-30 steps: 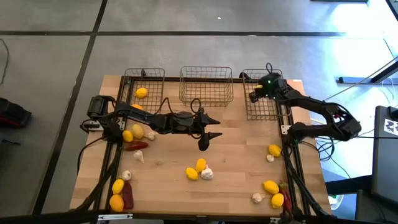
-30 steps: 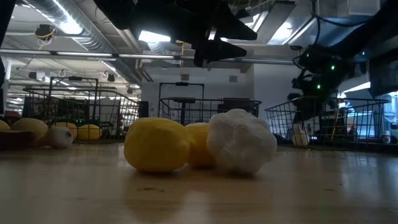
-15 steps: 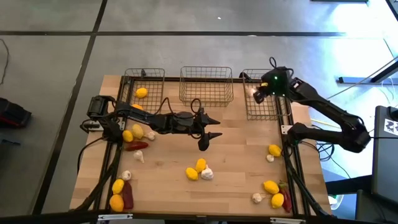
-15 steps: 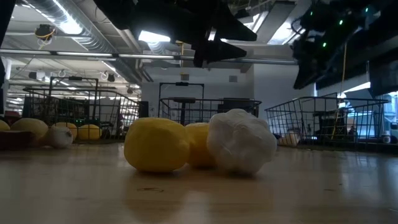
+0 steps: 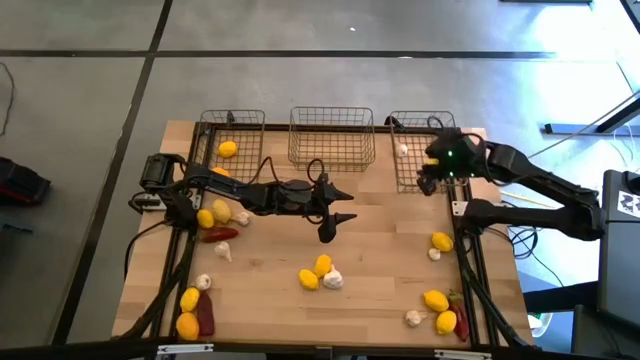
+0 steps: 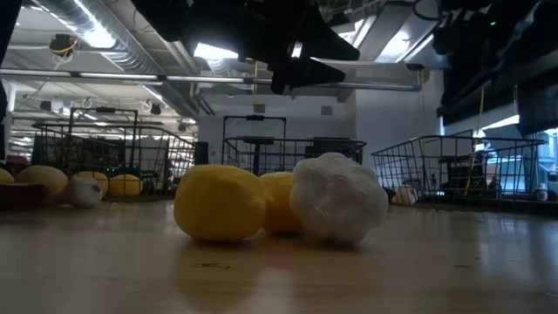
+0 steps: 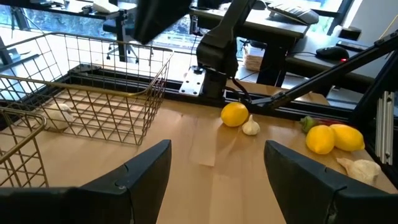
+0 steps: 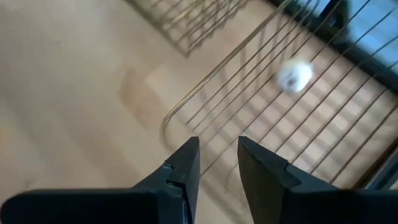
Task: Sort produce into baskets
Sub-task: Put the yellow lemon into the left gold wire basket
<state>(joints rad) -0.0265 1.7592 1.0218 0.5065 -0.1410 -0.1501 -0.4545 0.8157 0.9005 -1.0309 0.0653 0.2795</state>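
Garlic bulb [image 8: 293, 75] in right basket [image 5: 418, 178], wrist view shows right claw [image 8: 218, 163] narrow, seemingly empty, left claw [image 7: 216, 163] wide.

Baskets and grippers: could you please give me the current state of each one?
Left basket: holds a lemon.
Middle basket: looks empty.
Right basket: holds one garlic bulb.
Left gripper: open, empty, above the table's middle.
Right gripper: narrowly open, empty, at the right basket's near rim.
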